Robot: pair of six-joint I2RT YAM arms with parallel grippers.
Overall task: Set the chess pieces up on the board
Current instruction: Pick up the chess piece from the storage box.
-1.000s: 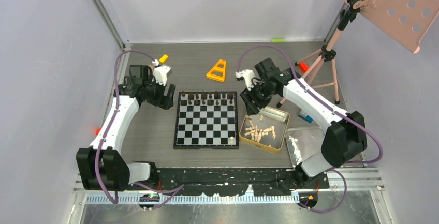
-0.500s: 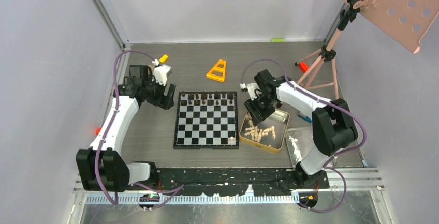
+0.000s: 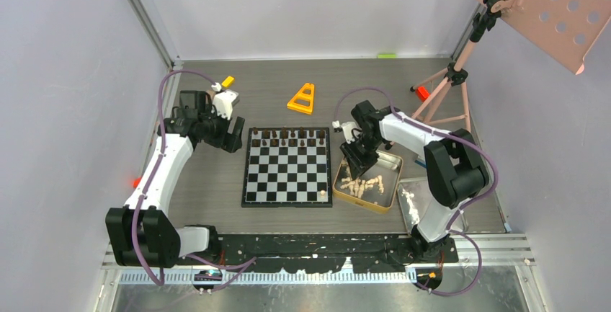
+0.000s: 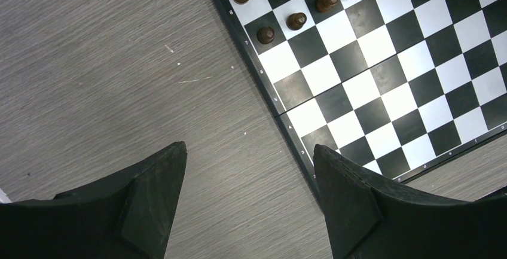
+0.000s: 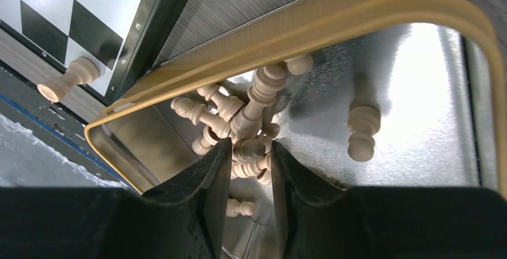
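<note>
– Right wrist view: which piece are you on?
– Look between the fingers of your right claw [image 5: 250, 155]. There is a pale piece [image 5: 250, 148] from the heap in the left part of the tin [image 5: 311, 34]. The claw is narrow, with its fingers still closing on the piece, which lies low in the tin.
– And the rest?
– More pale pieces [image 5: 206, 112] lie around it, and one stray piece [image 5: 362, 130] lies apart. The tin sits just right of the board [image 3: 288, 175]. Dark pieces [image 4: 296, 20] stand along the board's far edge, and a lone piece [image 3: 323, 192], pale, stands at its near right corner. Your left claw [image 4: 248, 148] hangs wide, holding nothing, over the table off the board's far left corner.
</note>
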